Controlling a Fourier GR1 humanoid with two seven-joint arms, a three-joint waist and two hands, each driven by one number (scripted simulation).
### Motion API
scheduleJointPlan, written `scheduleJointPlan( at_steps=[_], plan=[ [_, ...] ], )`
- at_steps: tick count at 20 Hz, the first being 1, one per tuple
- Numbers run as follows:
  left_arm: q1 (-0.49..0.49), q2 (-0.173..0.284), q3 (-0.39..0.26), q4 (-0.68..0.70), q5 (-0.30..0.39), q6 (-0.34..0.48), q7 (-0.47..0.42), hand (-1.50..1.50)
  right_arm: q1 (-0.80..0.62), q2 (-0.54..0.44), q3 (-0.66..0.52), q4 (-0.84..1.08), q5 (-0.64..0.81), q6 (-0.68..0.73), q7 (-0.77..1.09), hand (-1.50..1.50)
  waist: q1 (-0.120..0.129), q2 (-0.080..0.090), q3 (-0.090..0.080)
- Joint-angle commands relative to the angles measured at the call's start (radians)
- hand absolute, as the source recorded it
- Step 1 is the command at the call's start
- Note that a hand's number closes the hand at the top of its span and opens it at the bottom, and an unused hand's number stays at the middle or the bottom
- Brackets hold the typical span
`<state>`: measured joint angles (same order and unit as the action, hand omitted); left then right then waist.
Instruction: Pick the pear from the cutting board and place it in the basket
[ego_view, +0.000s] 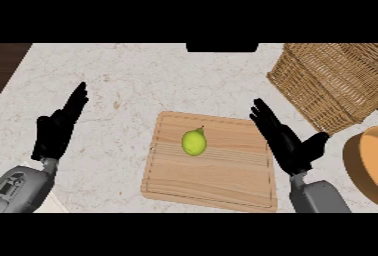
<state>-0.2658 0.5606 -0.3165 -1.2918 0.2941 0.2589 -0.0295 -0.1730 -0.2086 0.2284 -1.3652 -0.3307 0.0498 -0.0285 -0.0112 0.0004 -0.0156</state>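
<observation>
A yellow-green pear (194, 142) lies on the wooden cutting board (221, 180), a little left of the board's middle, stem pointing away from me. The woven wicker basket (332, 82) stands at the back right of the counter. My right hand (286, 141) is open with straight fingers, over the board's right edge, to the right of the pear and apart from it. At the left, my left hand (59, 127) is open too, fingers up, resting over the counter well away from the board.
A round orange-brown object (363, 162) shows partly at the right edge, beside my right hand. A dark rectangular thing (221, 47) sits at the counter's far edge. Dark wood (11, 60) borders the marbled counter at the top left.
</observation>
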Motion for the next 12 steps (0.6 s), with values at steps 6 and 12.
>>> scheduleJointPlan(
  at_steps=[6, 12],
  plan=[
    [0.158, -0.126, -0.024, 0.099, 0.108, -0.020, 0.138, 0.00, -0.376, 0.203, -0.148, 0.195, -0.093, -0.258, 0.097, 1.50, 0.096, 0.022, 0.015],
    [0.192, -0.131, -0.063, 0.083, 0.098, -0.061, 0.148, 0.00, -0.593, 0.207, 0.187, 0.327, -0.037, -0.444, 0.113, -1.50, 0.125, 0.011, 0.014]
  ],
)
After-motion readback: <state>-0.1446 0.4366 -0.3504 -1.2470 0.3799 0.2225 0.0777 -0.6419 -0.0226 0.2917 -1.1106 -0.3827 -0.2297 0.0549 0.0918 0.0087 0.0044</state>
